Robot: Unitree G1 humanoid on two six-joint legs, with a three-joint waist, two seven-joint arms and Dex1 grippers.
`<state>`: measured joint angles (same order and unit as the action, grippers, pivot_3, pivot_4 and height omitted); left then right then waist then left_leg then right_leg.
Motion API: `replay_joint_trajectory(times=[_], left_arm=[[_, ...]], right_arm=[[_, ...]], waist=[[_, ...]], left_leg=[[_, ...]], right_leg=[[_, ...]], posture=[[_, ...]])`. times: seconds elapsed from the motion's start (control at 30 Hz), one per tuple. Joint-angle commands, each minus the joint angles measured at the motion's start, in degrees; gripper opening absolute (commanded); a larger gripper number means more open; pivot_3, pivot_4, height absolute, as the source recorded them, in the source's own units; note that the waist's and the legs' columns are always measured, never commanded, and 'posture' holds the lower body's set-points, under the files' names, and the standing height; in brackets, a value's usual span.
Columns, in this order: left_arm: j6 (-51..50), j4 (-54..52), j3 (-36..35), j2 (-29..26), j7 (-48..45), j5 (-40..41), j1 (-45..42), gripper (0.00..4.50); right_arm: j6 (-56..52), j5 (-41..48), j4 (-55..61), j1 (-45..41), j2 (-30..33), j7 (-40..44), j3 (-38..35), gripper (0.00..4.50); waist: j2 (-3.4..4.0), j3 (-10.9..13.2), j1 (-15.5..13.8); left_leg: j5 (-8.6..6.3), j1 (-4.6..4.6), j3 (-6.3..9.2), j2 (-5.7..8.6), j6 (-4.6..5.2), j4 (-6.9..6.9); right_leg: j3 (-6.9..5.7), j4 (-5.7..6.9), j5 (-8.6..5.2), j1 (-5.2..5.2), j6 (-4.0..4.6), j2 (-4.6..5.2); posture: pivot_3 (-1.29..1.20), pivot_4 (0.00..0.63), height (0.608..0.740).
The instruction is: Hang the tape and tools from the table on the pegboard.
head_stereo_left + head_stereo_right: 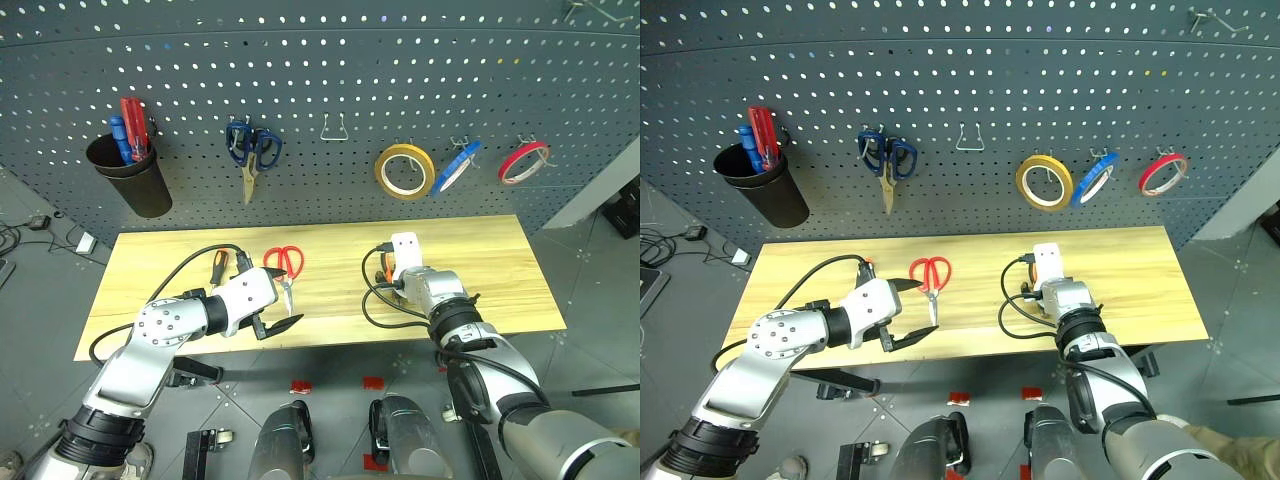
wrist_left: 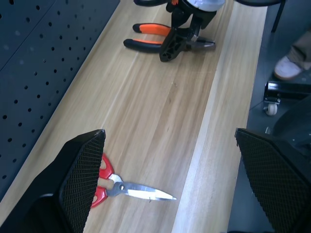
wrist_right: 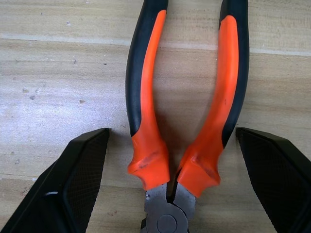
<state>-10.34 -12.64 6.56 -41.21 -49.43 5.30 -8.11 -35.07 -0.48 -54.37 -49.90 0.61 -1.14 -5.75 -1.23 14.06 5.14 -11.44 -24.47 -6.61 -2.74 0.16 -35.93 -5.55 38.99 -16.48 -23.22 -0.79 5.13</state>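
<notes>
two spread right tool (image 3: 167,184) fingers (image 3: 73,189) flanking pliers (image 3: 187,111)

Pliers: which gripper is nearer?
Right. The right gripper straddles the pliers, fingers open either side; the left gripper hangs open near the red scissors.

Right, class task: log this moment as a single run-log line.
right hand: open, straddling pliers on table | left hand: open, near red scissors | blue tape: on pegboard

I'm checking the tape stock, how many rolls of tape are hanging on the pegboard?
3: a yellow tape roll, a flat blue tape ring right of it, then a thin red tape roll, all on the dark grey pegboard.
</notes>
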Motion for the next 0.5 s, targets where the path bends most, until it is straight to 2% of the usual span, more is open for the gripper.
replay_joint_trajectory(times=[0.03,0.13,0.17,0.27,0.43,0.5], left_arm=[[1.71,0.17,-1.82,1.08,1.27,0.69,-0.39,4.50],[1.05,0.39,-3.74,2.43,2.32,2.48,-0.46,4.50],[0.83,0.23,-4.73,2.81,2.84,3.11,-0.19,4.50],[-0.54,-1.19,-8.27,3.55,4.12,5.76,1.60,4.50],[-3.61,-6.88,-16.90,5.41,7.71,11.53,8.40,4.50],[-3.95,-8.79,-19.36,6.42,9.51,12.79,10.18,4.50]], right_arm=[[2.18,0.99,-2.75,-1.15,0.48,1.13,-0.48,3.55],[5.41,0.02,-2.61,-1.54,0.98,3.00,1.09,2.52],[6.97,-0.19,-0.36,-0.86,0.90,4.00,1.86,2.37],[6.87,-0.62,11.39,3.03,0.19,6.56,4.69,2.37],[0.93,-0.55,51.78,19.22,-2.14,8.21,13.15,2.37],[0.44,-1.10,61.44,22.93,-2.59,7.71,15.53,2.37]], waist=[[0.00,0.00,-0.02],[0.00,0.00,0.00],[0.00,0.00,0.03],[0.00,0.00,0.08],[0.01,-0.01,0.08],[0.00,-0.01,0.03]], left_leg=[[0.00,0.00,0.01,0.00,0.00,0.00],[0.00,0.00,0.01,0.00,0.00,0.00],[0.00,0.00,0.01,0.00,0.00,0.00],[0.00,-0.05,0.00,-0.01,-0.01,0.03],[-0.03,-0.37,0.03,-0.02,-0.04,0.09],[-0.10,-0.39,0.04,-0.02,-0.05,0.09]], right_leg=[[-0.02,0.00,0.00,0.00,0.00,0.00],[-0.02,0.01,0.00,0.00,0.00,0.00],[-0.02,0.01,0.00,0.00,0.00,0.00],[-0.02,0.00,0.00,-0.06,0.00,0.00],[-0.01,-0.06,-0.07,-0.33,-0.13,0.00],[-0.02,-0.07,-0.11,-0.34,-0.19,0.01]], posture=[[-0.14,0.254,0.740],[-0.15,0.242,0.740],[-0.15,0.242,0.740],[-0.15,0.240,0.740],[-0.16,0.233,0.740],[-0.15,0.224,0.740]])
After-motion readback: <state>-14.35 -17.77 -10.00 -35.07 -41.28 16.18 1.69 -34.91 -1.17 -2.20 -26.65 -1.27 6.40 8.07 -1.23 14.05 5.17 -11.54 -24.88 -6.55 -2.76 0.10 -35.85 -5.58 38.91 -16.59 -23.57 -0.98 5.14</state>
